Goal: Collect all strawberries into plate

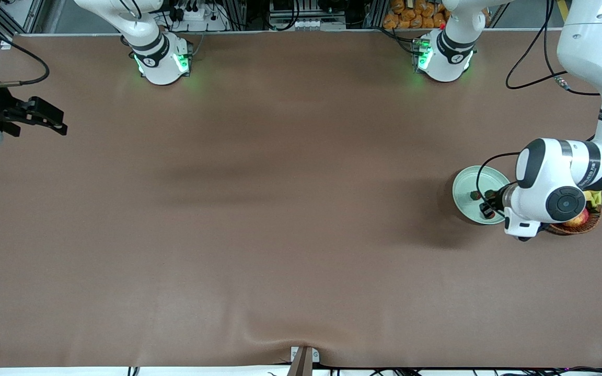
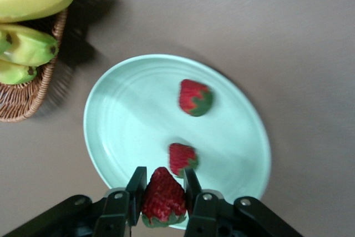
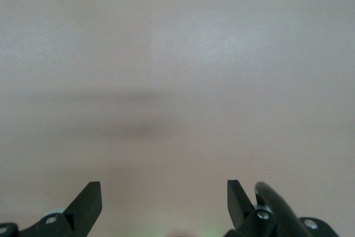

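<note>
Front view: the left gripper (image 1: 489,207) hangs over the mint-green plate (image 1: 464,184) beside the wicker basket (image 1: 578,226); the right gripper (image 1: 45,119) waits, fingers spread, well apart.

Left wrist view: clamped strawberry (image 2: 162,196) sits between the pads above the plate's rim; two strawberries (image 2: 194,97) (image 2: 181,158) lie on the plate. Released here, it might roll off the edge.

Right wrist view: bare table only.

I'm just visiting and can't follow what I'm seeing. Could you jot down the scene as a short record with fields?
Left end effector: shut on a strawberry, over the plate's edge
Plate: mint green, beside the wicker basket
Strawberries on plate: two, one, another
Basket contents: bananas and an apple
Right end effector: open, waiting over bare table at the right arm's end
</note>
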Robot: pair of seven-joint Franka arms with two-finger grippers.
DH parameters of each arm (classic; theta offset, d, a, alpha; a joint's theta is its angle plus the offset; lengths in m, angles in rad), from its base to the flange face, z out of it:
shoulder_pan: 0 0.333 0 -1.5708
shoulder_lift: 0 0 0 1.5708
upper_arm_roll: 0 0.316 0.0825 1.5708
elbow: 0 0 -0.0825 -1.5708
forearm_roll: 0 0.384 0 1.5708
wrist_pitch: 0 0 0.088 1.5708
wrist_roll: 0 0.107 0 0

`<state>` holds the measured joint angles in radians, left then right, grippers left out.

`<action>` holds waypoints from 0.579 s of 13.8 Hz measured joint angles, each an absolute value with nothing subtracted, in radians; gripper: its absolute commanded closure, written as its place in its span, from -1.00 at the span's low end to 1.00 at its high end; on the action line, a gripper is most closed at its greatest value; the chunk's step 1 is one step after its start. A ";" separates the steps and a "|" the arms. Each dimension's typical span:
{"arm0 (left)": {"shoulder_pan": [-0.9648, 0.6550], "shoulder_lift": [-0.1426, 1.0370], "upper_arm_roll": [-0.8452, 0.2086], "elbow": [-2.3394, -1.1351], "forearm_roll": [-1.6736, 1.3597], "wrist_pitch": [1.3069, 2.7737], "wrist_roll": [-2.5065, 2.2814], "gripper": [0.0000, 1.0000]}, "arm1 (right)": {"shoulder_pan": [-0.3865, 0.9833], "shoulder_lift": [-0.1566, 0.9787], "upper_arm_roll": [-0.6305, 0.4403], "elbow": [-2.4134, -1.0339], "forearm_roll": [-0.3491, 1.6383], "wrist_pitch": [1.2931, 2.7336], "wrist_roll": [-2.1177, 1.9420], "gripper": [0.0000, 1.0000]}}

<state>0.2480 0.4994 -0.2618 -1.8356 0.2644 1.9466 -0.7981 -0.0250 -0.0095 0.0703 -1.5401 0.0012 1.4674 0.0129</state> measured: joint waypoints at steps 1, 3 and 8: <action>0.264 0.500 -0.262 -1.851 0.264 1.947 -0.776 0.72 | -0.023 -0.010 0.070 -1.540 0.001 1.468 0.013 -1.00; 0.291 0.501 -0.262 -1.878 0.264 1.958 -0.737 0.70 | -0.023 -0.010 0.069 -1.540 0.001 1.468 0.013 -1.00; 0.304 0.524 -0.263 -1.916 0.266 2.020 -0.722 -1.00 | -0.023 -0.015 0.067 -1.540 0.001 1.478 0.013 -1.00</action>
